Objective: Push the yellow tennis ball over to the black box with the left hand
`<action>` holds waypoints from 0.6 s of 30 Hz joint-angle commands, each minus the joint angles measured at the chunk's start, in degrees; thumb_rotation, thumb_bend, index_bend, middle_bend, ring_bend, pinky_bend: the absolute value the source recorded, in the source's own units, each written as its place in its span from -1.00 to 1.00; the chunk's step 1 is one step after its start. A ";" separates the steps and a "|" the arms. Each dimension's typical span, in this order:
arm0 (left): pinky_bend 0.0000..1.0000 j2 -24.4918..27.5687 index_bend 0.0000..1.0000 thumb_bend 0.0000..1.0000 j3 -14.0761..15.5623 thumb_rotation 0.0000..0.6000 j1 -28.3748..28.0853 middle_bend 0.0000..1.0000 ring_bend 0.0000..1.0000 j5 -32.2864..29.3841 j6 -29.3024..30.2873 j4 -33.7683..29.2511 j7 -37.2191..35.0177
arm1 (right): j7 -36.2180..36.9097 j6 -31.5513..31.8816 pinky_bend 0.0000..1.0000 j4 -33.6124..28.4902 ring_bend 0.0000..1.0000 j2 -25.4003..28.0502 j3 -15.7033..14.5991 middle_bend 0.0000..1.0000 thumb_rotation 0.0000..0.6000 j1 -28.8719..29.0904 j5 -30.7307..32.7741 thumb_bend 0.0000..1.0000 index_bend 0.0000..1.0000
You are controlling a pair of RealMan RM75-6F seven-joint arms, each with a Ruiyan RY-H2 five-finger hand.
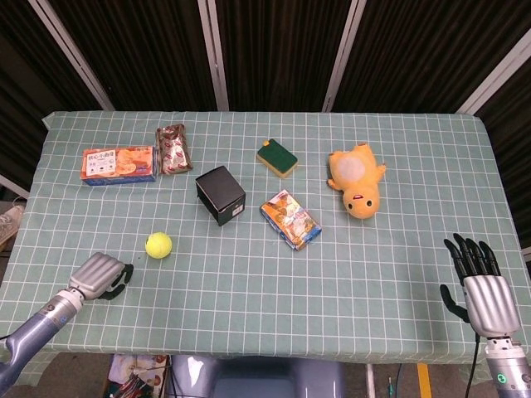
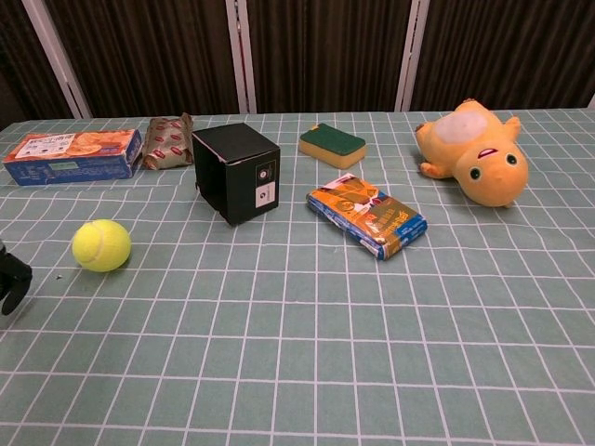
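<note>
The yellow tennis ball lies on the green checked cloth, left of and nearer than the black box. My left hand is over the table's front left, a short way left of and nearer than the ball. It is not touching the ball and holds nothing, and its dark fingers point down towards the cloth. My right hand is at the front right edge, fingers spread and empty, seen only in the head view.
An orange biscuit box and a brown snack pack lie at the back left. A green and yellow sponge, a colourful snack packet and a yellow plush toy lie to the right of the black box.
</note>
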 commanded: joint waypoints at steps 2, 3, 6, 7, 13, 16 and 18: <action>0.42 -1.97 0.03 -0.19 -1.32 1.00 -2.42 0.29 0.35 -1.57 -2.53 0.97 1.65 | 0.69 0.43 -1.00 -0.05 -1.00 0.35 0.23 -1.00 1.00 -0.14 0.13 -0.11 -1.00; 0.42 -2.31 0.03 -0.19 -1.56 1.00 -2.76 0.29 0.35 -1.79 -2.75 1.09 1.70 | 0.87 0.55 -1.00 -0.07 -1.00 0.46 0.24 -1.00 1.00 -0.20 0.14 -0.11 -1.00; 0.42 -3.65 0.03 -0.19 -2.40 1.00 -4.05 0.28 0.34 -2.94 -4.02 2.12 1.67 | 1.63 0.65 -1.00 -0.11 -1.00 0.75 0.31 -1.00 1.00 -0.25 0.20 -0.11 -1.00; 0.42 -3.99 0.03 -0.19 -2.59 1.00 -4.40 0.28 0.34 -3.25 -4.40 2.45 1.76 | 1.80 0.63 -1.00 -0.10 -1.00 0.81 0.30 -1.00 1.00 -0.25 0.21 -0.11 -1.00; 0.42 -5.99 0.03 -0.19 -3.69 1.00 -7.05 0.28 0.34 -4.94 -6.91 3.80 3.55 | 2.46 0.49 -1.00 0.13 -1.00 1.01 0.50 -1.00 1.00 -0.16 0.48 -0.11 -1.00; 0.42 -6.45 0.03 -0.19 -4.04 1.00 -8.09 0.28 0.34 -5.62 -7.77 3.88 4.51 | 2.68 0.69 -1.00 0.16 -1.00 1.08 0.64 -1.00 1.00 -0.20 0.57 -0.11 -1.00; 0.41 -6.76 0.03 -0.19 -4.27 1.00 -8.78 0.28 0.34 -6.26 -8.52 3.95 4.84 | 2.77 0.86 -1.00 0.19 -1.00 1.14 0.72 -1.00 1.00 -0.27 0.63 -0.11 -1.00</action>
